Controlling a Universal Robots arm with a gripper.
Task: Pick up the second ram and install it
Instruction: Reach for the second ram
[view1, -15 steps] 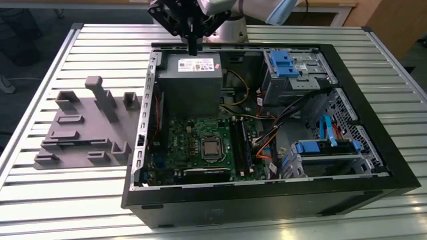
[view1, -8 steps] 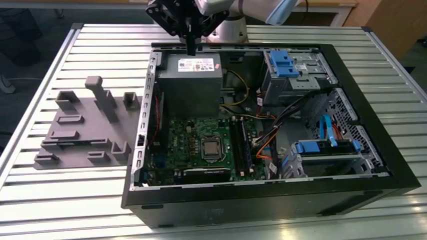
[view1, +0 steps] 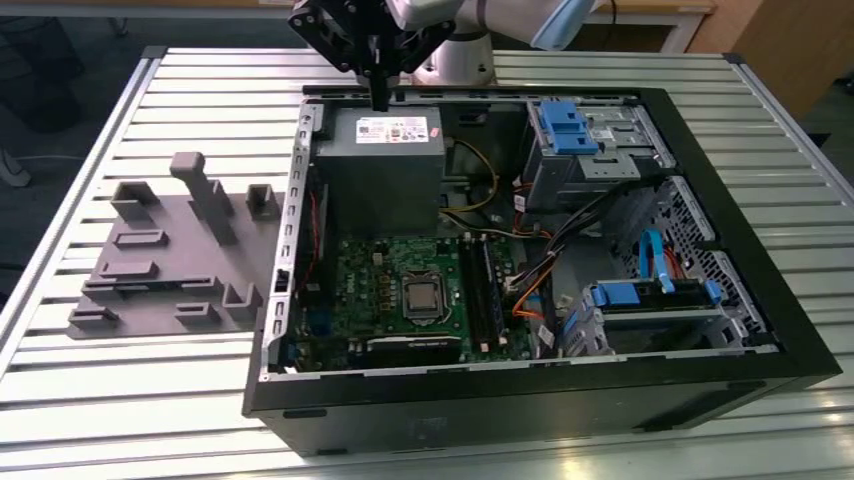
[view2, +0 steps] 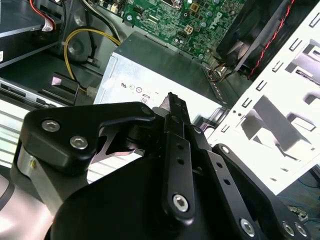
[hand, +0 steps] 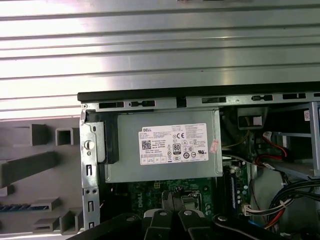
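White label (hand: 172, 145), certification marks, on power supply (hand: 165, 172); fine print probably unreadable

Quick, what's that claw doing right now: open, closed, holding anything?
Gripper: closed, nothing visibly held, above the grey power supply.

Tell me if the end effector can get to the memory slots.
Probably yes: the end effector hangs above the grey power supply, the case is open, and nothing covers the memory slots.
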